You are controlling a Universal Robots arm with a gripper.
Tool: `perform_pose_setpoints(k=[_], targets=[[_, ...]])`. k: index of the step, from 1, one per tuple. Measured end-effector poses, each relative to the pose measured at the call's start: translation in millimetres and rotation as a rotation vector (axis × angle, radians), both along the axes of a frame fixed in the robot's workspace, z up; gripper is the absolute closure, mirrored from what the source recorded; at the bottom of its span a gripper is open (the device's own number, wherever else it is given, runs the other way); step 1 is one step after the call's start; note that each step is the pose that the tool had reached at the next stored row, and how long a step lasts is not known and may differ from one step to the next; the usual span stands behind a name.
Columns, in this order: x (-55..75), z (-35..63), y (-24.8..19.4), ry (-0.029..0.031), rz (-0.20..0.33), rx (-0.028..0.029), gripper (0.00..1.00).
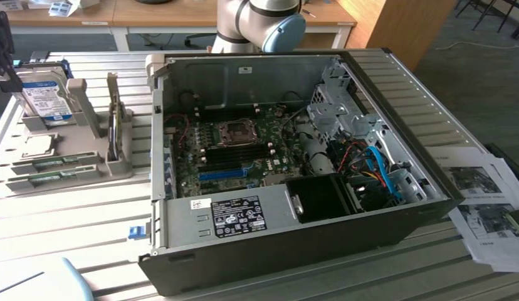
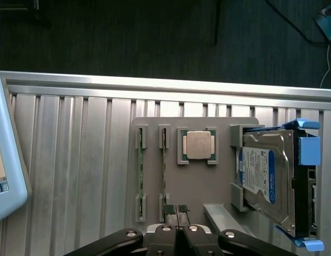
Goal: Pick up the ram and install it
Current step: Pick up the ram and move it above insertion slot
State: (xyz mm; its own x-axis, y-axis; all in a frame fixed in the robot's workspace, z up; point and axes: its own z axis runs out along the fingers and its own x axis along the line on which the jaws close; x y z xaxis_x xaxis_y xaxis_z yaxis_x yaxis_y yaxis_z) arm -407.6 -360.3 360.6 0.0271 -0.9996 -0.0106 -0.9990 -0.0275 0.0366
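Note:
Two green ram sticks (image 2: pixel 140 170) (image 2: pixel 164 169) stand on edge side by side in a grey holder tray (image 2: pixel 197 186). The exterior view has them (image 1: pixel 54 164) (image 1: pixel 44 181) at the tray's near end, on that view's left. My gripper (image 2: pixel 176 211) hangs above the tray, close to one end of the inner stick, with its two black fingers together and nothing between them. In the open computer case (image 1: pixel 284 251), the motherboard's black memory slots (image 1: pixel 242 150) lie below the processor socket (image 1: pixel 239 130).
On the same tray are a square silver processor chip (image 2: pixel 198 145) and a hard drive (image 2: pixel 267 178) with blue rails. A blue long slot (image 1: pixel 222 174) and cables (image 1: pixel 372 166) sit inside the case. A light blue object (image 2: pixel 5 176) lies beside the tray, and papers (image 1: pixel 485 200) lie on the exterior view's right.

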Motion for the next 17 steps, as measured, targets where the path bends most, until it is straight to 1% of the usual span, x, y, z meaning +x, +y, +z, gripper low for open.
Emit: perform_pose_setpoints(k=[7,17], targets=[[0.0,-0.7,0.0,-0.0003,0.000,0.0002,0.91],[0.0,-7.7,0.0,-0.0001,0.000,0.0001,0.91]])
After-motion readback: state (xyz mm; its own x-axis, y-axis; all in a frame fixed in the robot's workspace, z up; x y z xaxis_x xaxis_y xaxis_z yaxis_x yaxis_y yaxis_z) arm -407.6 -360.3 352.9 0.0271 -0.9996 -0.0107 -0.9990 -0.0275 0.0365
